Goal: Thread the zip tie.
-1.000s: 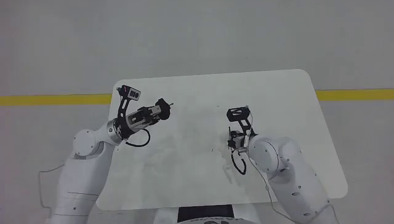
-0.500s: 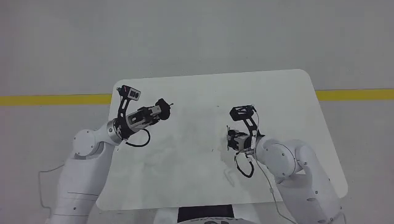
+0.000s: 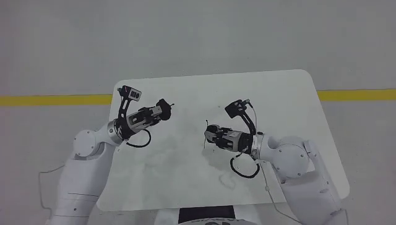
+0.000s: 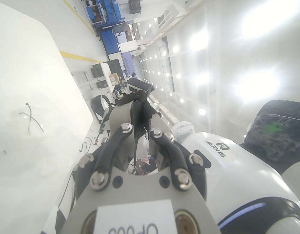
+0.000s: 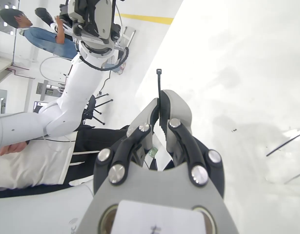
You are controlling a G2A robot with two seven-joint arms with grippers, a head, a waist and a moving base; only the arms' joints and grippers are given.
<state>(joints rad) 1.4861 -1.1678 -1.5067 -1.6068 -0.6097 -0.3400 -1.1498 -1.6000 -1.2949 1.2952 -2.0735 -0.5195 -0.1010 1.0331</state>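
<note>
White table point(image 3: 278, 95): your right gripper point(image 5: 160, 103) clamps the zip tie point(image 5: 159, 81), head protruding toward 12 o'clock; left gripper point(image 3: 164, 109), clenched, sits at 10 o'clock.

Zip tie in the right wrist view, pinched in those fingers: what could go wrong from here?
The zip tie is thin and only pinched by the fingers of the right gripper, so it might swivel or slip. Its small head sticks out free, and a slight tilt could spoil the threading. Loose ties lie on the table and might snag if the arm dips.
</note>
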